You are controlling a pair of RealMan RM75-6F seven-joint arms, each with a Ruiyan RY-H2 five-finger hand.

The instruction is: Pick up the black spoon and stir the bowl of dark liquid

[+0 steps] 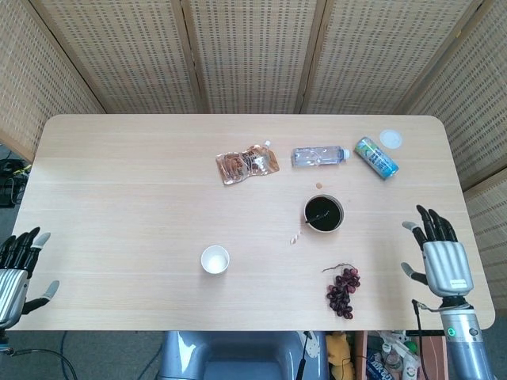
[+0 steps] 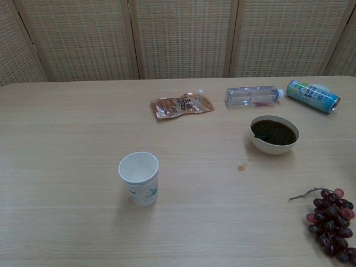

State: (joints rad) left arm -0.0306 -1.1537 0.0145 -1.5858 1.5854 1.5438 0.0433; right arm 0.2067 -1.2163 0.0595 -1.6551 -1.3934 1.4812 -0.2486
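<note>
A white bowl (image 1: 324, 214) (image 2: 274, 134) of dark liquid stands right of the table's middle. The black spoon (image 1: 318, 215) (image 2: 262, 135) lies in it, its handle leaning on the near-left rim. My right hand (image 1: 438, 255) hovers at the table's right edge, well right of the bowl, fingers spread and empty. My left hand (image 1: 17, 267) sits at the near-left corner, fingers apart, holding nothing. The chest view shows neither hand.
A white paper cup (image 1: 215, 260) (image 2: 139, 178) stands near the front. A bunch of dark grapes (image 1: 342, 290) (image 2: 331, 223) lies below the bowl. A brown pouch (image 1: 247, 164), a clear bottle (image 1: 318, 156), a can (image 1: 376, 157) and a white lid (image 1: 390, 139) lie behind.
</note>
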